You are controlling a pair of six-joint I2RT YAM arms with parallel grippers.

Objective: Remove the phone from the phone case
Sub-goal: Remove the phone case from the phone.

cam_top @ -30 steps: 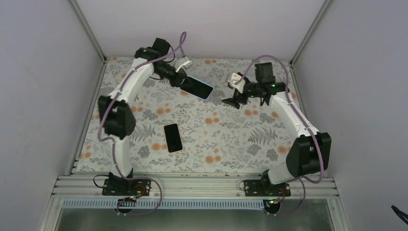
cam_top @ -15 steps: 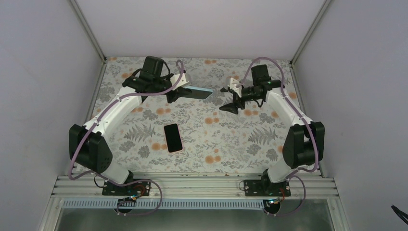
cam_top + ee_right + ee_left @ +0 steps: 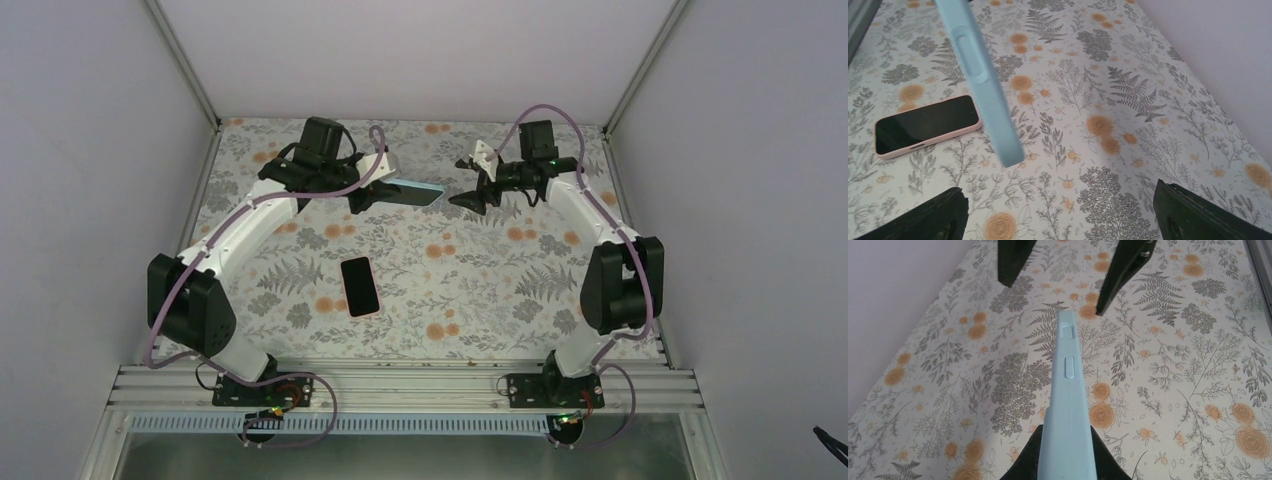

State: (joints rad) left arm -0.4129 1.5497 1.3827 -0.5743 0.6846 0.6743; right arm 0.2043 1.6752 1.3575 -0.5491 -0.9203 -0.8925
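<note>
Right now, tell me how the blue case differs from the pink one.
The blue case is clamped on edge in the left end effector, above the table; the pink case lies flat on it, screen up, untouched. The blue case sits farther from the bases than the pink case. Both are slim, rounded rectangles.

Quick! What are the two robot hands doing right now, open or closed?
Left gripper: closed on the light blue phone case.
Right gripper: open, holding nothing.
</note>
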